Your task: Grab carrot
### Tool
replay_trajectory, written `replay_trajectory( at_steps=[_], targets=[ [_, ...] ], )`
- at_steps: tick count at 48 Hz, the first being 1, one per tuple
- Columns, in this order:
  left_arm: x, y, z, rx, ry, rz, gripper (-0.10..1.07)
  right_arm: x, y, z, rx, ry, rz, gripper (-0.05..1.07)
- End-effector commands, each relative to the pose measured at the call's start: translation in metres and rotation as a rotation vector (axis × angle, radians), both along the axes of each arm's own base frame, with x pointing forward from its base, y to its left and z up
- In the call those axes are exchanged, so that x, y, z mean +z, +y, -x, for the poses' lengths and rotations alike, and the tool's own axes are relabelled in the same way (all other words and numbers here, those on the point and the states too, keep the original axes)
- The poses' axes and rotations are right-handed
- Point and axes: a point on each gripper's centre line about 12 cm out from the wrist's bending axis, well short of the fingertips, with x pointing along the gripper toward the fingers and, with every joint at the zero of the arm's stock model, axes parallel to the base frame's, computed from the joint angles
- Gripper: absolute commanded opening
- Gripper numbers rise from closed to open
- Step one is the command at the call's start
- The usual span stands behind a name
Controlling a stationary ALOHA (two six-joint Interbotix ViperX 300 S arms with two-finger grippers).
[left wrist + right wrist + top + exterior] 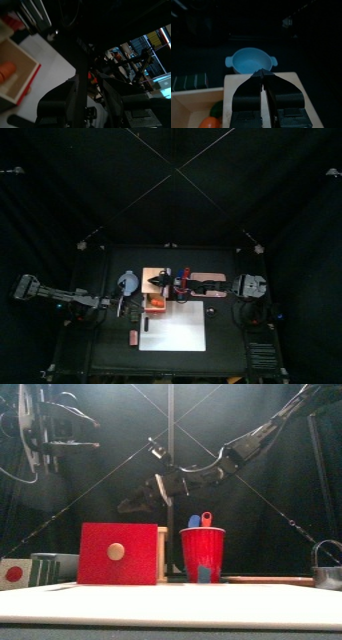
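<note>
Closed black jaws of the right hand (262, 75) hang over the wooden box (191, 102) holding the carrot (210, 122), seemingly poised to descend. The left hand's jaws are apart.

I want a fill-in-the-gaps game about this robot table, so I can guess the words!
1. The orange carrot lies inside a wooden ____.
2. The right pincer above it is ____, holding nothing.
3. In the front view, the cup with pens in it is ____.
4. The small pot with two handles is ____.
Missing words: box, shut, red, blue.
</note>
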Motion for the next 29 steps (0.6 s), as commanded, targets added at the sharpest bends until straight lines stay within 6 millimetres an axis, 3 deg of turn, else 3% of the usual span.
replay_trajectory(
  at_steps=[1, 12, 20, 29],
  targets=[
    [0.016, 0.010, 0.004, 0.016, -0.065, -0.118, 0.72, 0.046, 0.010, 0.005, 0.015, -0.096, 0.018, 0.04],
    [0.033, 0.023, 0.014, 0.039, -0.132, -0.381, 0.70, 0.086, 0.036, 0.032, 0.049, -0.166, 0.018, 0.04],
    [0.036, 0.025, 0.014, 0.037, -0.141, -0.467, 0.70, 0.103, 0.049, 0.058, 0.068, -0.205, 0.029, 0.04],
    [0.036, 0.032, 0.015, 0.065, -0.133, -0.494, 0.70, 0.104, 0.052, 0.080, 0.072, -0.241, 0.034, 0.04]
  ],
)
